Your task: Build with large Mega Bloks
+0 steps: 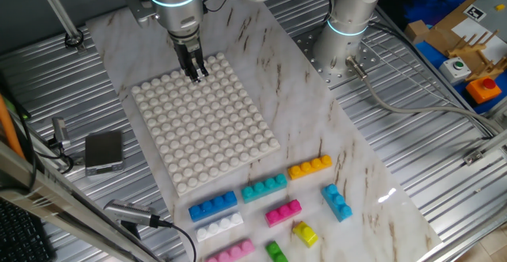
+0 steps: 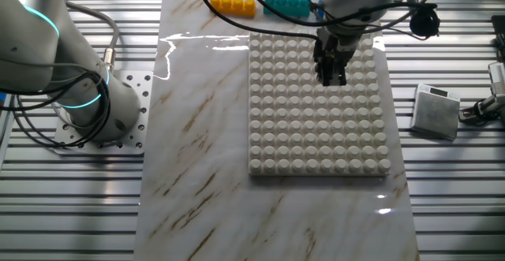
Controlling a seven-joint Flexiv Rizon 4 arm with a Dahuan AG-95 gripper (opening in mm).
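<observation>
Surface: marble-patterned counter (image 1: 348, 135) set over ribbed metal decking; second arm base (image 2: 87, 95) bolted at left of the other fixed view.
Baseplate: big white studded baseplate (image 1: 206, 131) lies flat at centre of the counter, no bricks on it.
Claw: claw (image 1: 195, 74) points straight down over the far edge rows of the baseplate, upper centre-left in one fixed view; fingertips well above the studs, not touching them. Fingers close together, nothing seen between them; whether clenched or released I cannot tell.
Bricks, lower frame of one fixed view, all on the counter, well apart from the claw:
- orange brick (image 1: 310, 167): just off the baseplate's near right corner.
- teal brick (image 1: 264, 187): left of the orange one.
- blue brick (image 1: 213, 206): left of the teal one.
- white brick (image 1: 220, 226): just below the blue one.
- magenta brick (image 1: 283, 212): below the teal one.
- light-blue brick (image 1: 337, 202): right of magenta, angled.
- yellow brick (image 1: 305, 233), green brick (image 1: 276, 252), pink brick (image 1: 231, 252): along the bottom edge.
Other: small grey box (image 1: 104, 151) on the decking, left of the baseplate.
</observation>
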